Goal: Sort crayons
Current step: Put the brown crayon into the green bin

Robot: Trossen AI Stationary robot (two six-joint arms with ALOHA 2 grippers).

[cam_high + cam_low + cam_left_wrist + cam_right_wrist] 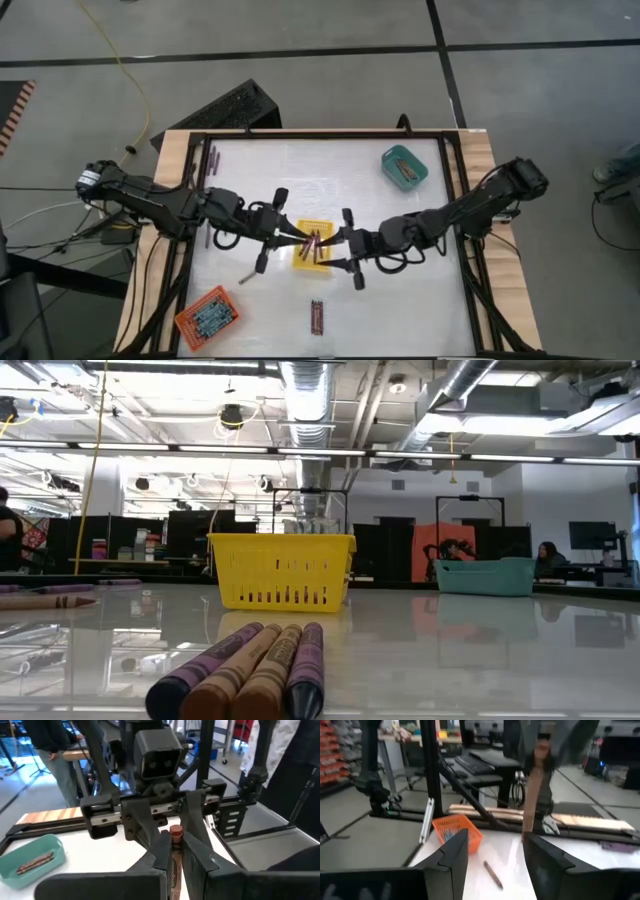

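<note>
The two arms meet over the yellow tray (312, 244) at the middle of the table, and the step in hand looks like a handover. The left gripper (172, 851) is pinched shut on a brown crayon (175, 834), which stands up between its fingers. The right gripper (495, 851) faces it with its fingers spread wide and nothing between them; in its own view the same crayon (535, 800) hangs just ahead.

What comes next is a guess: either the right gripper closes on the free end and carries the crayon off, or the left one lets it fall into the yellow tray below. From above I cannot tell which.

Other crayons lie about: a small cluster (316, 316) near the front edge, one alone (248, 274) left of the yellow tray, some in the teal tray (405, 166) at the back right. An orange tray (206, 316) sits at the front left.

The table (400, 300) is white and glossy, framed in black rails. Beyond it is a large workshop with pipes overhead, and a person (50, 750) stands nearby.
</note>
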